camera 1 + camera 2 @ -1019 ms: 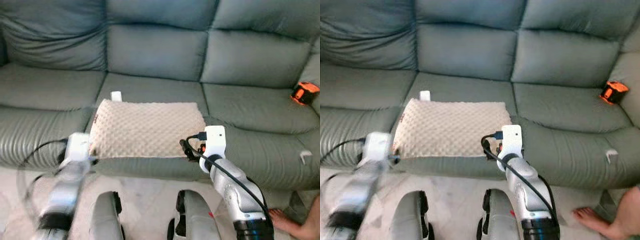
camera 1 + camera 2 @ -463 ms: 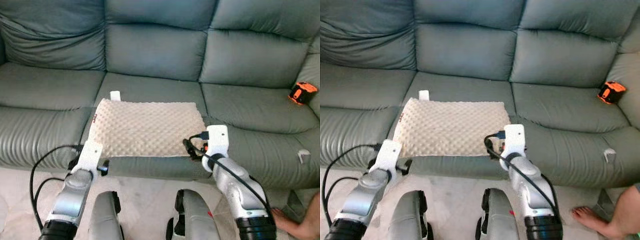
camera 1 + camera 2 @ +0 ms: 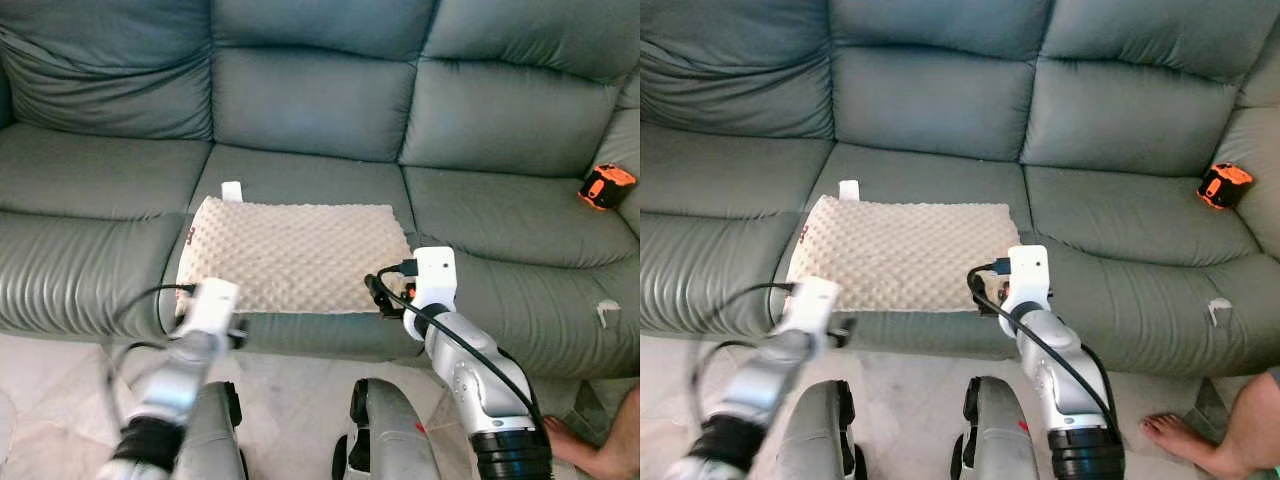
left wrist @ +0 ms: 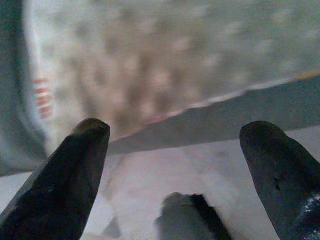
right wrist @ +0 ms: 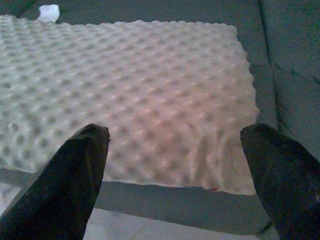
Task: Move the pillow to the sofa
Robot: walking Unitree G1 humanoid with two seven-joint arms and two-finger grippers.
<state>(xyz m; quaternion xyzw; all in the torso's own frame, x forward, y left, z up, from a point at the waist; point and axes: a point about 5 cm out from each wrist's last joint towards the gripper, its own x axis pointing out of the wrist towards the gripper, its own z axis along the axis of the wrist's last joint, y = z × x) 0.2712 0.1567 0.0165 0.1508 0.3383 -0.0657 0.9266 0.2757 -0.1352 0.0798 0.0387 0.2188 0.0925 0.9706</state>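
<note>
I see the beige dimpled pillow (image 3: 292, 255) lying flat on the middle seat of the grey-green sofa (image 3: 310, 100), its front edge at the seat's front lip. My right gripper (image 5: 175, 165) hovers just off the pillow's near right corner, at about 4 o'clock from its centre, jaws spread wide and empty. My left gripper (image 4: 172, 165), motion-blurred, sits near the corner at 7 o'clock, jaws likewise spread. An orange object (image 3: 607, 186) rests at 3 o'clock on the far right cushion.
</note>
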